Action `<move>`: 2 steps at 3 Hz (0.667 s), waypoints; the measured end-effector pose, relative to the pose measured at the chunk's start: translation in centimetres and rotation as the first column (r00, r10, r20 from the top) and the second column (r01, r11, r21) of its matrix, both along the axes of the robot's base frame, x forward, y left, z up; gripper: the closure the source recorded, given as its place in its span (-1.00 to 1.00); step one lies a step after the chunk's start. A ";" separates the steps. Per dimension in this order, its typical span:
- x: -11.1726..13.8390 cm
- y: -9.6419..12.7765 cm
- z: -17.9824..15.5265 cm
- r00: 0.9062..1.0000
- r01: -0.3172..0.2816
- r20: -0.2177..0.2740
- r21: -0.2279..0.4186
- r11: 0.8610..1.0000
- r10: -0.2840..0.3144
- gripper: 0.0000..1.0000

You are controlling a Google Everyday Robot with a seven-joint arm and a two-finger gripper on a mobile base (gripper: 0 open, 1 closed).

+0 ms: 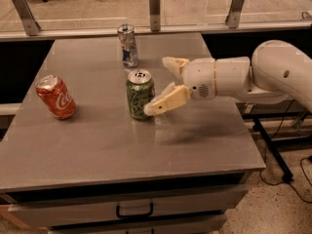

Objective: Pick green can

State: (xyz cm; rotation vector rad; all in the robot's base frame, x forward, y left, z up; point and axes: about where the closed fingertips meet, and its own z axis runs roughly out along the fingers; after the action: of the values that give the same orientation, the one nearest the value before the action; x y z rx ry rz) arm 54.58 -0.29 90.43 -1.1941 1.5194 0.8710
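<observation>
The green can (140, 94) stands upright near the middle of the grey table (97, 145), green with pale swirls and a silver top. My gripper (162, 84) reaches in from the right at can height, just right of the can. It is open: the near finger (163, 103) has its tip right at the can's lower right side, the far finger (174, 64) sits behind and to the right of the can's top. The can is not between the fingers.
A red Coca-Cola can (56, 97) stands tilted at the table's left. A slim silver-blue can (127, 45) stands behind the green can. A glass railing with metal posts (154, 6) runs along the far edge. Drawers with a handle (134, 210) sit below the front edge.
</observation>
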 end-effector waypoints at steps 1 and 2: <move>-0.4 2.3 -1.3 1.000 -0.018 -0.016 0.052 0.998 0.018 -0.68; -1.5 4.9 -2.4 0.997 -0.056 -0.043 0.089 0.994 0.060 -0.21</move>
State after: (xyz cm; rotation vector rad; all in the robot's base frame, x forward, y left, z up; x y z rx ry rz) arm 53.12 4.66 88.07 -1.1664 1.4734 1.0000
